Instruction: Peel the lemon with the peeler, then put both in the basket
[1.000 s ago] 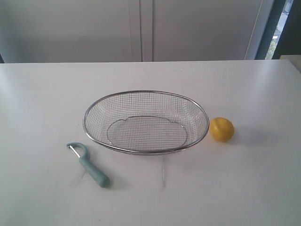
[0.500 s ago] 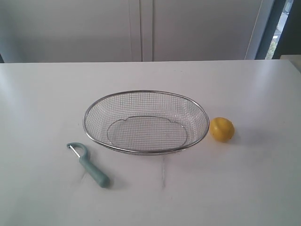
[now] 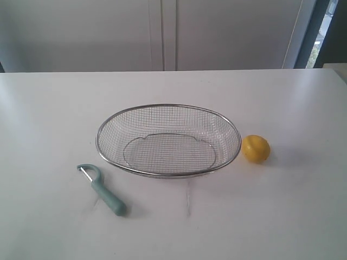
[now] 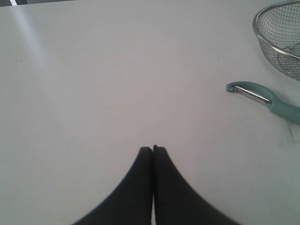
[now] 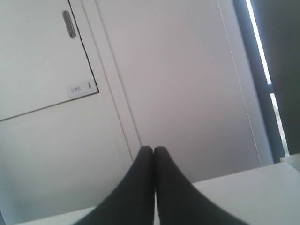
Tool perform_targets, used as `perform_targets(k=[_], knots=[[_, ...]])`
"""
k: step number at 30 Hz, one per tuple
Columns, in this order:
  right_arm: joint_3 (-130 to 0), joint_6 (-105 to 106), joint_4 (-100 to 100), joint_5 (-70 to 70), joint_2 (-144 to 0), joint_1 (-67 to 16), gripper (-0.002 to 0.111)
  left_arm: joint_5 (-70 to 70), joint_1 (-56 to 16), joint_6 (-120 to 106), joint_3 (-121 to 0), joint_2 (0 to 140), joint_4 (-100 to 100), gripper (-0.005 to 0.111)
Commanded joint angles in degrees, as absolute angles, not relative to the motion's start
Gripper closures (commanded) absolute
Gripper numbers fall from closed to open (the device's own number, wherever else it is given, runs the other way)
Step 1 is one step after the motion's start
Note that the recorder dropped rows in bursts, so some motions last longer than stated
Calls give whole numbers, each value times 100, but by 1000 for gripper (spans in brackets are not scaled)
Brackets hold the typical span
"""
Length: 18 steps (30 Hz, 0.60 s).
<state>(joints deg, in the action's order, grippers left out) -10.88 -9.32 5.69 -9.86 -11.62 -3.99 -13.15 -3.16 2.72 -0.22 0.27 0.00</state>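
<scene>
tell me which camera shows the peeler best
The exterior view: the whole peeler shows, hooked head to handle end. The left wrist view gets the head and blade closer but cuts off the handle. The right wrist view shows none of it.

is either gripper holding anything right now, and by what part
Nothing is held. The left gripper and right gripper are both shut on nothing; the peeler and lemon lie on the table.
</scene>
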Motion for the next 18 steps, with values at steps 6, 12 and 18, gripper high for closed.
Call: perform_targets(k=[6,12,18], knots=[[-1853,-507,537,127,-2327,-425,108,-1325,-297,271,0,0,0,107],[-2236,-252,537,703,-2908,-425,108,-1325,-297,271,0,0,0,107],[-2697,193,537,1557,-3383,-425,108,-1325,-297,271,0,0,0,107]])
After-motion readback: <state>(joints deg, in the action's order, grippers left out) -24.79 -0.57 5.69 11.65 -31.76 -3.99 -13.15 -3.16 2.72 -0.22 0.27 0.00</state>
